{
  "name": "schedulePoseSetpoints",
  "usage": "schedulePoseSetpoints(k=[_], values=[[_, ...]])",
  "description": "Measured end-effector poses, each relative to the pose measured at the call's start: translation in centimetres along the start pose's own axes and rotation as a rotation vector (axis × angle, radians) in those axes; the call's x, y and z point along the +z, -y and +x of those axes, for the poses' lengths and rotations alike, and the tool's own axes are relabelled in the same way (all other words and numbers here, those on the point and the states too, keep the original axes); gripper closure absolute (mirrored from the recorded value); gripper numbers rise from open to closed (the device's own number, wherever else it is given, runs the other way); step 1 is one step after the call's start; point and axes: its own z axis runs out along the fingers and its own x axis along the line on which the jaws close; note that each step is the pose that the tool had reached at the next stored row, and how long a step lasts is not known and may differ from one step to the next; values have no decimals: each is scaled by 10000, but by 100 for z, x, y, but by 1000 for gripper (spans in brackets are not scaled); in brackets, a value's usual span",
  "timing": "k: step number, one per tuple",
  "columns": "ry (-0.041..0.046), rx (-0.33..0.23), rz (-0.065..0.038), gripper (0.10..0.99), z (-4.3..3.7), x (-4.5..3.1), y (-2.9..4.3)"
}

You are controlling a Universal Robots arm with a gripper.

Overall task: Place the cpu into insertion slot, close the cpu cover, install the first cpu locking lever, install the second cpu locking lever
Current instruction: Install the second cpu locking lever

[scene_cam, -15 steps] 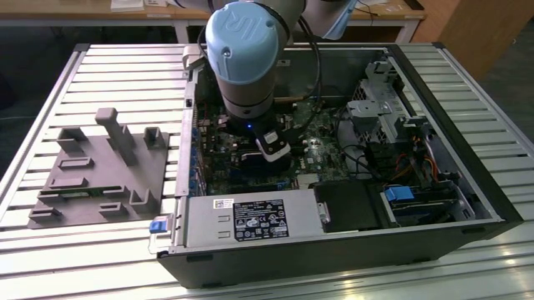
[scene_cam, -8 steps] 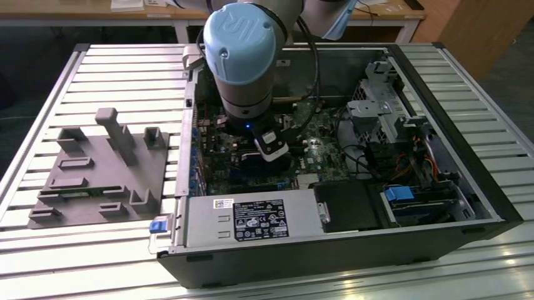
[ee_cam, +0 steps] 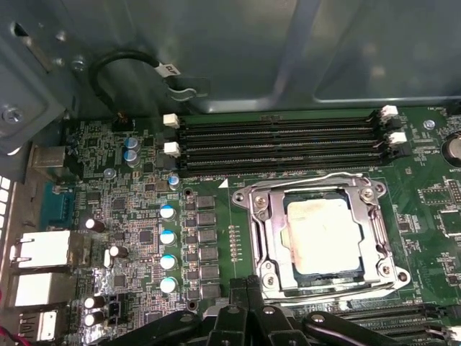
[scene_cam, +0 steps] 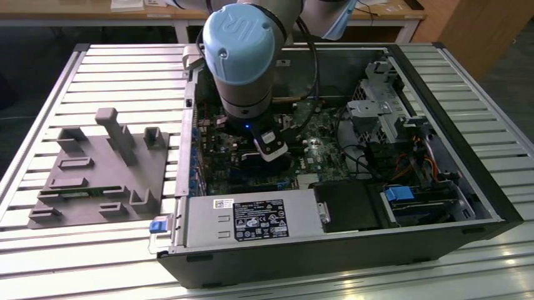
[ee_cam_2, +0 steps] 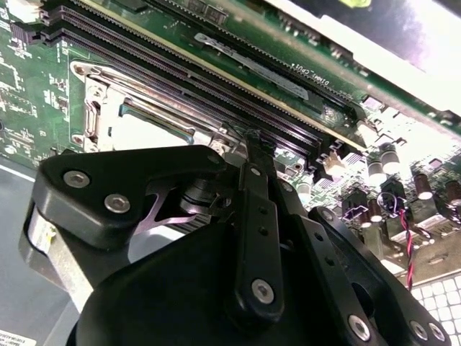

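The cpu (ee_cam: 322, 236) sits in the insertion slot (ee_cam: 268, 249) with the cpu cover (ee_cam: 322, 189) shut over it. The gripper (ee_cam: 252, 282), clenched empty, hovers just beside the slot, opposite the memory slots (ee_cam: 281, 143).

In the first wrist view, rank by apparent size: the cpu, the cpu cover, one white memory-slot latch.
1. cpu cover
2. cpu, seen through the cover's window
3. white memory-slot latch, clearly smallest
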Motion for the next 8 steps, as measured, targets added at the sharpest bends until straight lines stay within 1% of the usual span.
schedulePoseSetpoints(k=[8], values=[[3, -4, 40, 984, 7, 6, 4]])
